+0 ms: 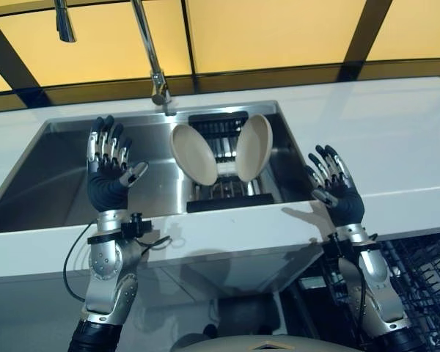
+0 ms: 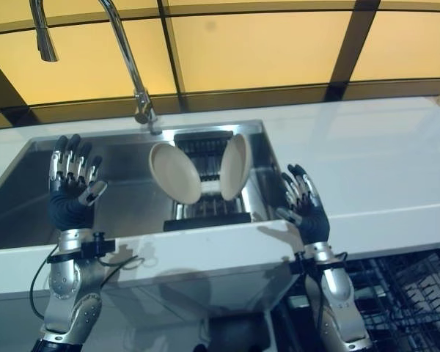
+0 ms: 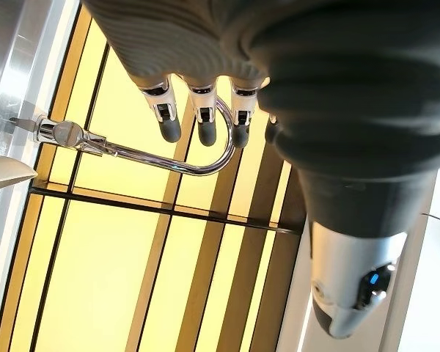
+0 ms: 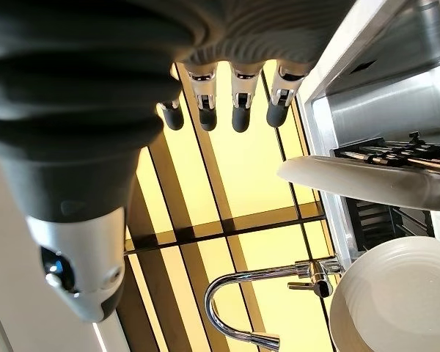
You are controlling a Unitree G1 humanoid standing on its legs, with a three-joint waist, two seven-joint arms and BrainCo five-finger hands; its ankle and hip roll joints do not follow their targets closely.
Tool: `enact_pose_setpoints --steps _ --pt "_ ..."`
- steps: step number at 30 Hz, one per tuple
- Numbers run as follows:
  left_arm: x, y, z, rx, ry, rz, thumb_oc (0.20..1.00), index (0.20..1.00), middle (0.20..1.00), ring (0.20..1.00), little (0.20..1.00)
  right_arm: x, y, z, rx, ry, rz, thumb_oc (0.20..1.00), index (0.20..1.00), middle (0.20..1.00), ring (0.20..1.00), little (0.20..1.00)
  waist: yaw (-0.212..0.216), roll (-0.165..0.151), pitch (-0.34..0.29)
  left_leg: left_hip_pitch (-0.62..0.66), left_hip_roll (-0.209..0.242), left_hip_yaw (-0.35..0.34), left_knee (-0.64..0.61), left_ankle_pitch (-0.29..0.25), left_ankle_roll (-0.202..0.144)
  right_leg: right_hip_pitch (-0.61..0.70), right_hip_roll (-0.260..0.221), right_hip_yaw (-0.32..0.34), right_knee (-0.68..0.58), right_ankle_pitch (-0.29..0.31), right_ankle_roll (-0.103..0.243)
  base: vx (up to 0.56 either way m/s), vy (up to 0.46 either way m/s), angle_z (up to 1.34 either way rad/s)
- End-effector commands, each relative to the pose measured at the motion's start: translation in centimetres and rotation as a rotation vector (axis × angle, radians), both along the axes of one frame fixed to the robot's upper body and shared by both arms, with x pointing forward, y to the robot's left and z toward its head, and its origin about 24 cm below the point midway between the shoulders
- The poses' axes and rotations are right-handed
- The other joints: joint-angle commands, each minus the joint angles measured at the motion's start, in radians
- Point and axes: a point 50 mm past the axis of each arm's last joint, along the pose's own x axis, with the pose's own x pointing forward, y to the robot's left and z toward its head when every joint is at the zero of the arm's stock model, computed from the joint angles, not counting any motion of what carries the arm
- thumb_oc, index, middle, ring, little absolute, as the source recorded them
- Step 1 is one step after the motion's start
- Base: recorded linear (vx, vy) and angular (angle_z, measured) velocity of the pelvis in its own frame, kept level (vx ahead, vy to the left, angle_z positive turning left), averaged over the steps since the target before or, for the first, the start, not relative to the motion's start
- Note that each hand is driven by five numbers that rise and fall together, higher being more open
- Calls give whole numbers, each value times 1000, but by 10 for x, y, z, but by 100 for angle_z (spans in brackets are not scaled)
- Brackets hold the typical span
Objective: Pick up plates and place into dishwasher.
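- Left eye view: the left hand [image 1: 110,180] is raised over the left part of the steel sink [image 1: 59,158], fingers straight and fanned apart, thumb out to the side, holding nothing. The right hand [image 1: 339,192] is up by the sink's right front corner, over the white counter [image 1: 396,139], fingers spread likewise and empty. Two beige plates stand on edge in a black rack [image 1: 224,194] in the sink: the left plate [image 1: 193,154] and the right plate [image 1: 254,147] tilt apart at their tops.
- Right eye view: the dishwasher basket [image 2: 403,293] shows below the counter, at the lower right.
- Left wrist view: the fingers [image 3: 199,117] point straight out, apart from one another, touching nothing, with the curved faucet [image 3: 147,150] beyond.
- Right wrist view: the fingers are straight and separated, clear of both plates nearby.
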Motion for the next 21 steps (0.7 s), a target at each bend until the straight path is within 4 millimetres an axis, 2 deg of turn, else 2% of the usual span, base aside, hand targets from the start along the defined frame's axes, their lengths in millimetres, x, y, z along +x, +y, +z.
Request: enact_pose_setpoints --steps 1,14,21 --pt "-12 3 14 50 -78 20 1000 1000 1000 1000 1000 -5 5 22 33 -140 29 1000 1000 1000 1000 1000 -16 -52 -56 -61 -7 53 4 48 15 9 -32 104 7 5 48 0 0 0" --pt "-13 5 12 22 -65 10 1000 1000 1000 1000 1000 -6 4 21 47 -134 33 1000 1000 1000 1000 1000 -12 -53 -54 -59 -4 59 -2 51 14 11 -36 91 7 4 51 0 0 0" --pt "-10 3 16 78 -80 6 1000 1000 1000 1000 1000 -4 5 22 47 -136 34 1000 1000 1000 1000 1000 -15 -50 -55 -53 -4 61 -3 49 12 14 -38 89 9 1 53 0 0 0"
